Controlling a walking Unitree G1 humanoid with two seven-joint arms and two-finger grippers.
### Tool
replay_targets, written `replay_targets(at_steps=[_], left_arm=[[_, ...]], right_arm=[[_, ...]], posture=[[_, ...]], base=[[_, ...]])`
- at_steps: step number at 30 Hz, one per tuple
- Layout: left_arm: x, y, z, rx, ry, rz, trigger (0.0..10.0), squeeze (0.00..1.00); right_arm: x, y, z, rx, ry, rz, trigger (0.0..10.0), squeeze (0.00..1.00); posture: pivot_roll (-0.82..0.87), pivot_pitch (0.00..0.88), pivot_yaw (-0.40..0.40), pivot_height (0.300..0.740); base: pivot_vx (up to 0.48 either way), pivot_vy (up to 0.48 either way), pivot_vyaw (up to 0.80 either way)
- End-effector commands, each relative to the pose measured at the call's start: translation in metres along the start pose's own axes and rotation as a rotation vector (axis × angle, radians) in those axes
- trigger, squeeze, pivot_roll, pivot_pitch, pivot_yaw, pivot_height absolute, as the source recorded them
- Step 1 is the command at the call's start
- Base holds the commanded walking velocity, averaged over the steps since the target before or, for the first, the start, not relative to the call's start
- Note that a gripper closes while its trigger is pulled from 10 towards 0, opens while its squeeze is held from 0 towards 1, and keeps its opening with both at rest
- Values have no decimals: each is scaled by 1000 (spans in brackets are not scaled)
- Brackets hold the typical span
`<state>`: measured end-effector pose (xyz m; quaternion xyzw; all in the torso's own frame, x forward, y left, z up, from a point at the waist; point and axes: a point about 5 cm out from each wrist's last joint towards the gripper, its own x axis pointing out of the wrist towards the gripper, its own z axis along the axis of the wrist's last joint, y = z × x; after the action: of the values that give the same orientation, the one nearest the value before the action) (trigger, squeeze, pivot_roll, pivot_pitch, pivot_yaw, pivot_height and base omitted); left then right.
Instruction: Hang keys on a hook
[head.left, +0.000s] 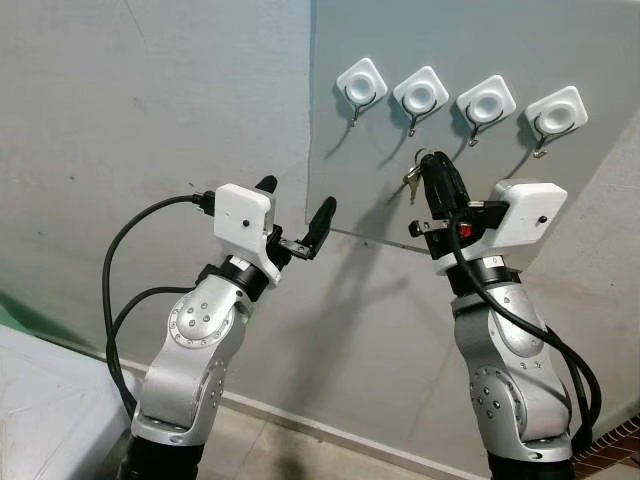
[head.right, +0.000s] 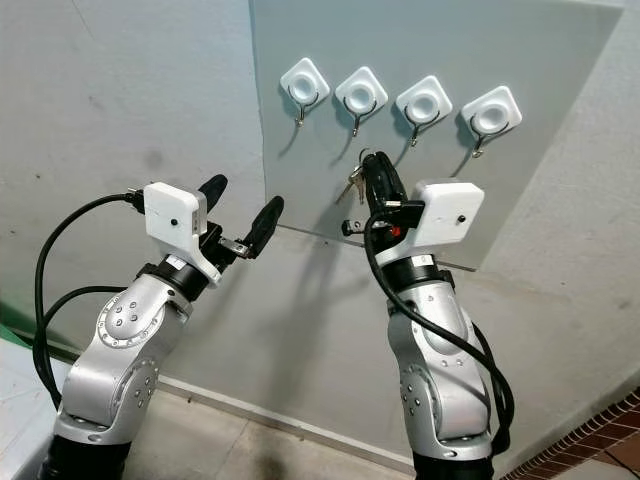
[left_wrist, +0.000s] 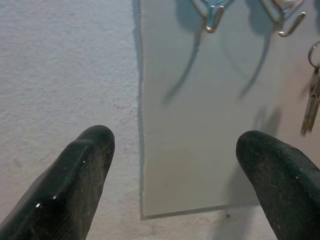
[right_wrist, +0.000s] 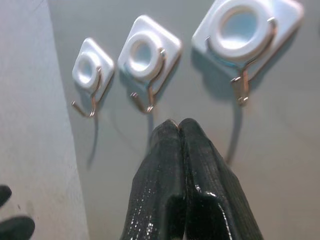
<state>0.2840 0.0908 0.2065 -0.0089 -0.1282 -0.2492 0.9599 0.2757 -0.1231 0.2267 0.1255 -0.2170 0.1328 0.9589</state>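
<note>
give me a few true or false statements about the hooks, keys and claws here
1. Four white hooks are mounted in a row on the grey panel. True.
2. The keys already hang on a hook. False: the right claw holds them below the hooks.
3. The left claw is open. True.
4. The left claw grips the keys. False: it is empty, apart from them.
5. The right claw's fingers are spread wide. False: they are pressed together.

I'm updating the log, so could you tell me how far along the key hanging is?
Done: the right gripper is shut on the keys and raised to the panel. In hand: it holds them just below the second hook. Left: all four hooks are bare, so the ring is not yet hung. The left gripper waits open.
</note>
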Motion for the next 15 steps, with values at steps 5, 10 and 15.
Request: replay_targets(at_steps=[5,10,15], left_arm=[[2,-7,12,41,-34,-42,10000,0],[2,-10,15,50,-39,-66,10000,0],[3,-14,18,62,-44,-104,10000,0]], right_arm=[[-4,3,11,44,-47,8,10000,0],[-12,8,13,72,-56,30,10000,0],[-17,12,17,83,-71,41,10000,0]], posture=[[-61,7,0,740],[-60,10,4,740],[-63,15,17,740]], base=[[0,0,0],[0,0,0],[0,0,0]])
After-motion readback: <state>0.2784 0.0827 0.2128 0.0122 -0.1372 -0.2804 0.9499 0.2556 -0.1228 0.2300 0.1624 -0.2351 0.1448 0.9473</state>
